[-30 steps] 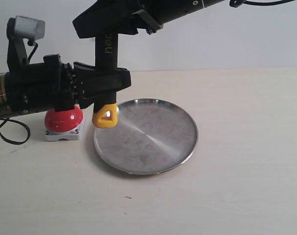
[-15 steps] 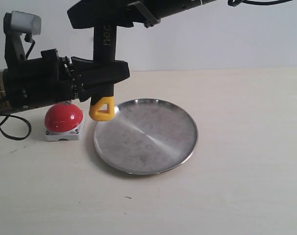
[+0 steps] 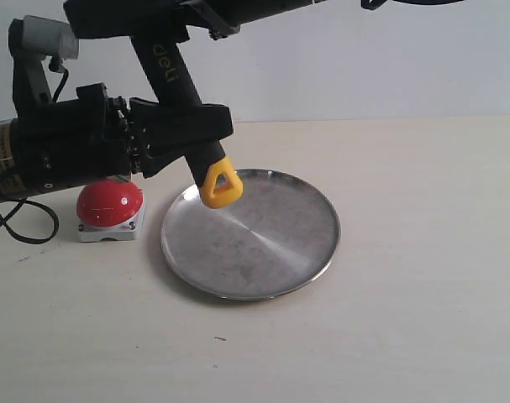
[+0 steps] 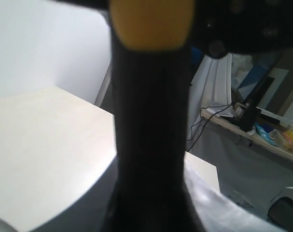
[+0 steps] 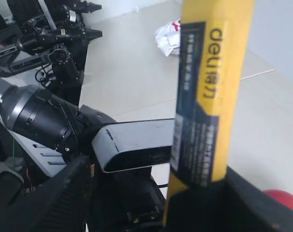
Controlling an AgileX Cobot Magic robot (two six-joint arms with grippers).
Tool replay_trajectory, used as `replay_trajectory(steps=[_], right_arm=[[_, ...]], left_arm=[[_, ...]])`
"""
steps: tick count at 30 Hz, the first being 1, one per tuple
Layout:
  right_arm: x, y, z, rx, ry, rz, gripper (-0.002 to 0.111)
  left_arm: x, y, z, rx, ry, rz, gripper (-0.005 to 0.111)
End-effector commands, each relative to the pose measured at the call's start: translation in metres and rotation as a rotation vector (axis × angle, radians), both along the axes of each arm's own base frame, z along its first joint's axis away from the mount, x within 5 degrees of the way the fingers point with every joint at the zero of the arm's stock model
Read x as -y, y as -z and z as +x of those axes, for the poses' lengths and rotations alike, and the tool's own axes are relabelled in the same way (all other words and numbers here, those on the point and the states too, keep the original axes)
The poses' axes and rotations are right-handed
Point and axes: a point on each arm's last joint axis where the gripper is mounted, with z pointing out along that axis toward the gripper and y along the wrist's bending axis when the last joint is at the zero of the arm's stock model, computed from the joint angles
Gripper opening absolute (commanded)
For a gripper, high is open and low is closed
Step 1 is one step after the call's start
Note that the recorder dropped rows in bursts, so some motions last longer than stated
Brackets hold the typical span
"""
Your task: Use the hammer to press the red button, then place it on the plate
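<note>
The plate (image 3: pixel 276 252) is a round, shallow dish of brushed silver metal with a raised rim. It lies on a matte cream table (image 3: pixel 423 327). At its nine o'clock sits the red button (image 3: pixel 109 203), a glossy dome on a square light-grey base. The hammer (image 3: pixel 169 74) hangs tilted in the air. Its black handle ends in a yellow triangular loop (image 3: pixel 220 185) over the plate's eleven o'clock rim. The left gripper (image 3: pixel 206 133) is clamped on the handle just above the loop. The right gripper (image 3: pixel 141 23) straddles the upper handle, but I cannot tell whether it grips.
</note>
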Motion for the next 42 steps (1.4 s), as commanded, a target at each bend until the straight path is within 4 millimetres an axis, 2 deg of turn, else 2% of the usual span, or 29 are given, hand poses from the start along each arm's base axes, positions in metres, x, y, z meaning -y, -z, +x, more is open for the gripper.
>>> replay_trajectory(steps=[1, 11, 24, 32, 39, 42], right_arm=[[0.003, -0.002, -0.010, 0.034, -0.054, -0.074, 0.062], [0.006, 0.006, -0.010, 0.040, -0.062, -0.169, 0.062], [-0.001, 0.013, -0.003, -0.025, -0.050, -0.106, 0.060], [-0.004, 0.019, 0.001, -0.042, -0.060, -0.094, 0.045], [-0.004, 0.017, 0.001, -0.065, -0.049, -0.078, 0.000], [-0.004, 0.017, 0.001, -0.076, -0.040, -0.077, 0.000]], left_arm=[[-0.003, -0.007, 0.005, -0.042, -0.062, -0.050, 0.000], [-0.005, -0.020, -0.004, 0.001, -0.037, -0.047, 0.000], [0.001, -0.021, -0.013, 0.011, 0.024, -0.017, 0.000], [0.006, -0.021, -0.016, 0.013, 0.045, -0.015, 0.000], [0.006, -0.021, -0.016, 0.010, 0.042, -0.019, 0.000], [0.006, -0.022, -0.016, 0.009, 0.040, -0.022, 0.000]])
